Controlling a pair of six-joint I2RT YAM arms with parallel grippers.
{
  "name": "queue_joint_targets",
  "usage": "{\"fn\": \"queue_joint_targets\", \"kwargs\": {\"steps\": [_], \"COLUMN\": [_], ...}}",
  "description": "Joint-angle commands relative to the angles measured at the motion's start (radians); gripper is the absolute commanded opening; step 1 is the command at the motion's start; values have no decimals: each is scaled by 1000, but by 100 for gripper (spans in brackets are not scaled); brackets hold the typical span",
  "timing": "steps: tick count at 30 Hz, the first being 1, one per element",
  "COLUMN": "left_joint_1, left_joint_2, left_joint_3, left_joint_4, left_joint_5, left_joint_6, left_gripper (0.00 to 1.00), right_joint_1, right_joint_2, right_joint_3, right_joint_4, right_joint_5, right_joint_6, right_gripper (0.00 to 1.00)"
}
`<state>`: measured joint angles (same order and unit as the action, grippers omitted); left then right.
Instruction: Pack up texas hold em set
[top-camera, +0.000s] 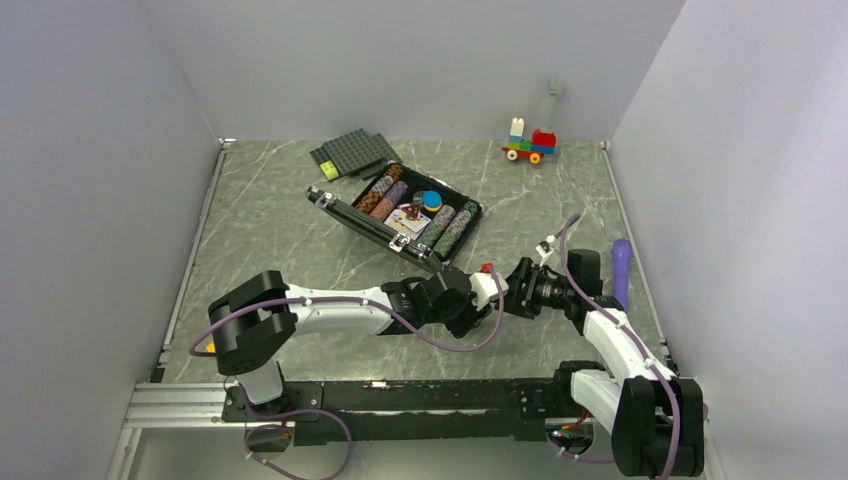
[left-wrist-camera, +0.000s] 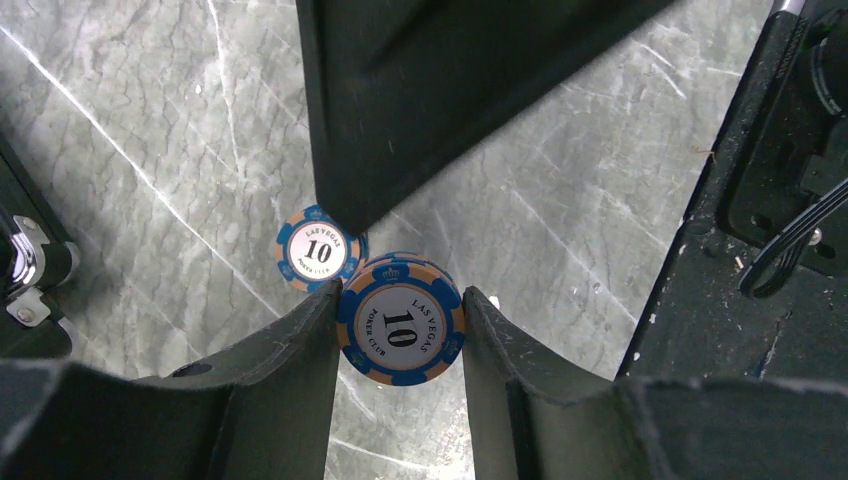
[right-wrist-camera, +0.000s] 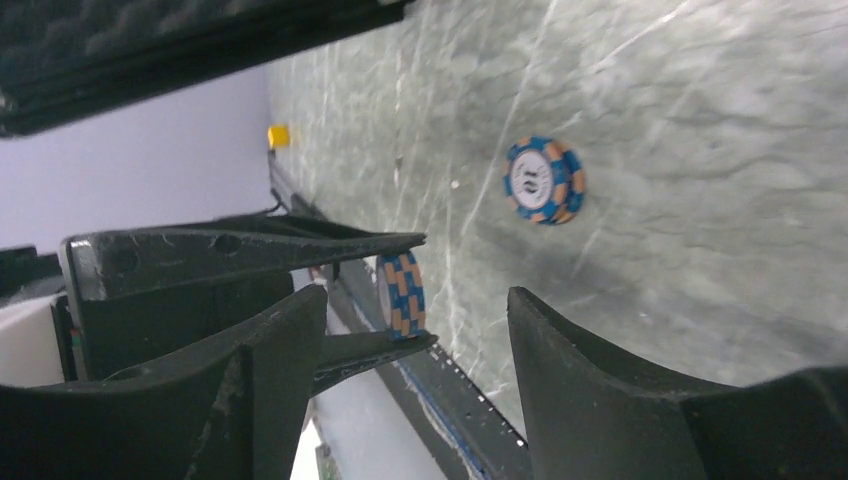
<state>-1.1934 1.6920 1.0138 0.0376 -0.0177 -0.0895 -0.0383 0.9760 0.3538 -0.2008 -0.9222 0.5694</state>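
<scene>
Since my left gripper is pinching a short stack of blue and orange 10 chips by its rim, what matters now is how that stack sits against my right gripper. From the right wrist, the stack shows edge-on at the middle of the frame, with its 2 flat faces turned toward frame left and frame right. The right gripper is spread, holding nothing, with 1 finger at lower left and the other at lower right, so the stack stands between them, nearer the left one. I judge that closing them would press on the faces, crosswise to the left gripper's hold on the rim, which suits a handover.

From the left wrist, the stack faces the camera at lower centre, and 1 black right finger reaches down from the top of the frame, nearer the camera.

A second short stack lies on the desk, just beyond the held one. The open case sits above the centre of the overhead frame, beyond both grippers. The left arm reaches in from the lower left.
</scene>
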Motion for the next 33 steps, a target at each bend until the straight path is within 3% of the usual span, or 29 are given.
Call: {"fn": "queue_joint_targets", "kwargs": {"steps": [1, 14, 22, 26, 30, 31, 33], "left_joint_1": [0, 0, 0, 0, 3, 6, 13], "left_joint_2": [-59, -88, -96, -94, -96, -95, -104], "left_joint_3": [-5, -24, -33, -28, -31, -29, -36], "left_joint_4": [90, 139, 161, 155, 153, 145, 143], "left_joint_5": [37, 25, 21, 21, 34, 45, 57], "left_joint_6": [33, 45, 48, 50, 40, 39, 34], "left_gripper": [0, 0, 0, 0, 0, 7, 45], "right_joint_1": [66, 151, 164, 165, 166, 165, 165], "right_joint_2": [17, 59, 53, 52, 39, 30, 2], "right_joint_3": [-1, -23, -27, -25, -15, -12, -10], "right_joint_4": [64, 159, 175, 175, 155, 145, 148], "right_joint_5": [-80, -138, -151, -150, -134, -121, -87], "right_joint_6": [15, 60, 55, 46, 31, 28, 33], "right_gripper": [69, 55, 39, 25, 0, 0, 0]}}
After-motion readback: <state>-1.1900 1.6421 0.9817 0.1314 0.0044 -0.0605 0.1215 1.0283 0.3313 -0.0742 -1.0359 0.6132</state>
